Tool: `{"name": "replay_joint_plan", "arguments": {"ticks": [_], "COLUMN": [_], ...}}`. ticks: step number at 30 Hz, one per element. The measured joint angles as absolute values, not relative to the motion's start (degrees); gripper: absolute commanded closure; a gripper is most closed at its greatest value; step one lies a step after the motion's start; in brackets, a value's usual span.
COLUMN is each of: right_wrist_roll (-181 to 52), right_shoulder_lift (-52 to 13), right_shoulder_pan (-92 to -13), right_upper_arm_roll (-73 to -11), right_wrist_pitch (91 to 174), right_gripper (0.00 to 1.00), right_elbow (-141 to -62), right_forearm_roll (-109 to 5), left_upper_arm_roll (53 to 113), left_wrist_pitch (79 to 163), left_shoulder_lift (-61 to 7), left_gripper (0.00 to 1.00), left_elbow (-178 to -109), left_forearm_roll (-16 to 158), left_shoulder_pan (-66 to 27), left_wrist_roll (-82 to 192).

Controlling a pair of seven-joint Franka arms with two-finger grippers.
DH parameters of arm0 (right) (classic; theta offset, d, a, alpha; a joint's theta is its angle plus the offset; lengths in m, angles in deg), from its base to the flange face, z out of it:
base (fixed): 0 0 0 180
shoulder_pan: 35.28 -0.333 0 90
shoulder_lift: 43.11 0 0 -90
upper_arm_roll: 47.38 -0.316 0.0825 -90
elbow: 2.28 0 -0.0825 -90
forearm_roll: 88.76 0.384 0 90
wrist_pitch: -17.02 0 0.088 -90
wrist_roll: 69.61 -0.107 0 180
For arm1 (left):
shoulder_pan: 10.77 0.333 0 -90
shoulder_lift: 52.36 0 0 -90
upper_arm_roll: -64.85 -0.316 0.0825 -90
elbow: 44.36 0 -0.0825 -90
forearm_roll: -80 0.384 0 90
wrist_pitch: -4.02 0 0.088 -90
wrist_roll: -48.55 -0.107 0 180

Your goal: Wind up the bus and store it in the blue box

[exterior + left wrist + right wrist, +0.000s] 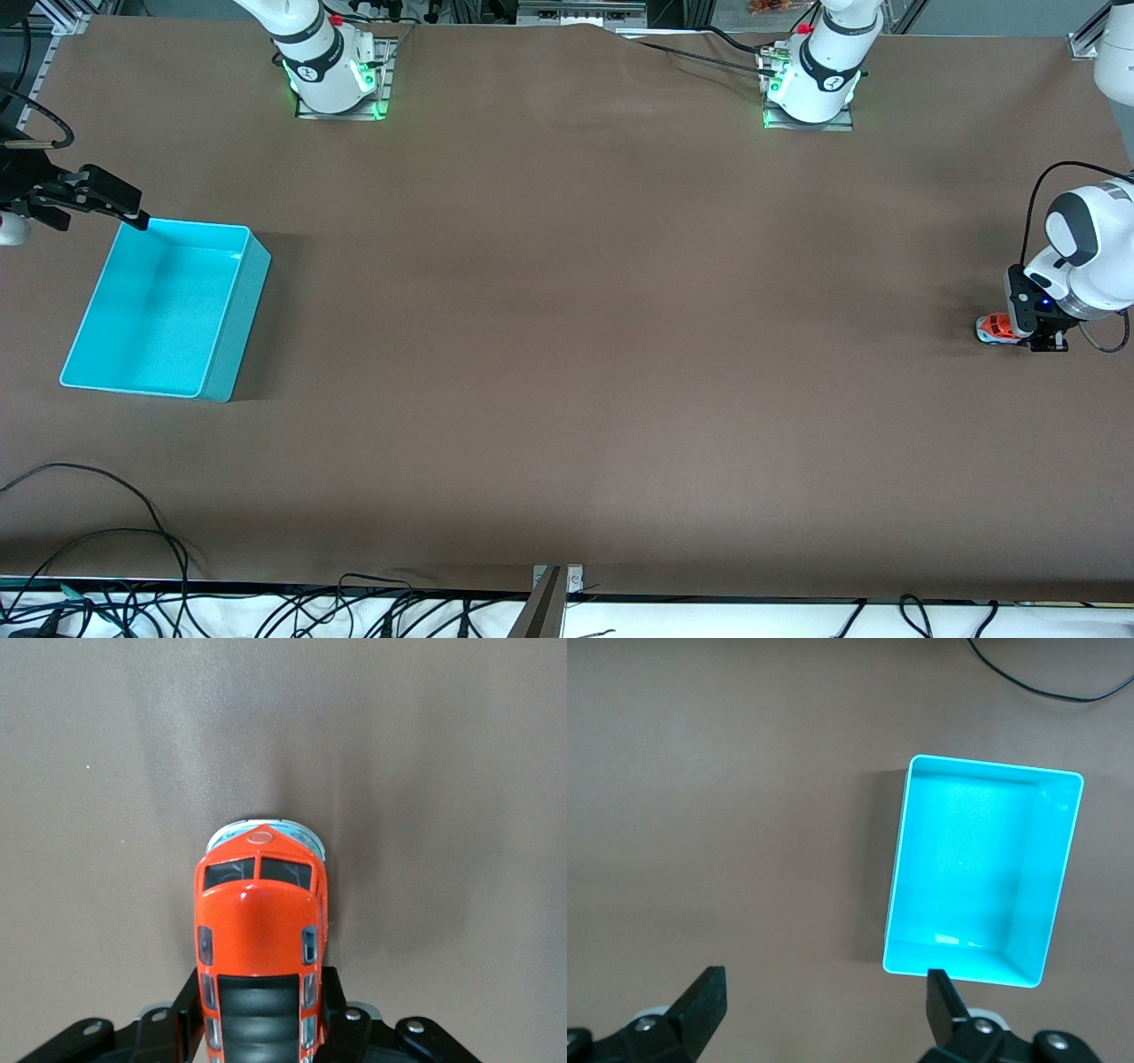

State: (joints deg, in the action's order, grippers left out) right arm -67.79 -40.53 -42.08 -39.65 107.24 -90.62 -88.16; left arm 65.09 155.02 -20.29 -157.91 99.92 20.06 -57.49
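Brown table (567, 354): blue box (164, 310) sits mid-left of the front frame, bus (998, 328) at the far right edge, arm bases (335, 84) bolted along the top.

White, rounded arm casings with dark grey joint bands are seen, lit green at the bases. Black cables are looped along the wrists. Each black pincer is fastened with silver screws.
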Motion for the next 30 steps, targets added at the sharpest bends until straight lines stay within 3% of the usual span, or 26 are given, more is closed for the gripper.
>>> {"name": "replay_joint_plan", "arguments": {"ticks": [3,7,8,9,10,23,30], "right_wrist_roll": [-67.79,-67.79,-67.79,-67.79,-67.79,-67.79,-67.79], "right_shoulder_lift": [-40.53,-40.53,-40.53,-40.53,-40.53,-40.53,-40.53], "right_shoulder_pan": [-42.08,-42.08,-42.08,-42.08,-42.08,-42.08,-42.08], "right_upper_arm_roll": [-39.65,-39.65,-39.65,-39.65,-39.65,-39.65,-39.68], "right_wrist_pitch": [107.24,107.24,107.24,107.24,107.24,107.24,107.24], "right_gripper": [0.0,0.0,0.0,0.0,0.0,0.0,0.0], "right_elbow": [-90.62,-90.62,-90.62,-90.62,-90.62,-90.62,-90.62], "right_forearm_roll": [-88.16,-88.16,-88.16,-88.16,-88.16,-88.16,-88.16], "left_upper_arm_roll": [65.1,65.1,65.1,65.1,65.1,66.02,67.25], "left_wrist_pitch": [155.02,155.02,155.02,155.02,155.01,154.65,148.48], "left_shoulder_lift": [-20.29,-20.28,-20.28,-20.28,-20.27,-18.46,-21.62], "left_gripper": [0.75,0.6,0.46,0.2,0.0,0.0,0.0], "left_elbow": [-157.9,-157.89,-157.89,-157.88,-157.85,-157.5,-155.97], "left_forearm_roll": [99.93,99.93,99.93,99.93,99.93,99.98,99.98], "left_shoulder_pan": [20.07,20.08,20.08,20.09,20.11,20.72,20.85], "left_wrist_roll": [-57.5,-57.5,-57.5,-57.5,-57.5,-57.62,-57.55]}}
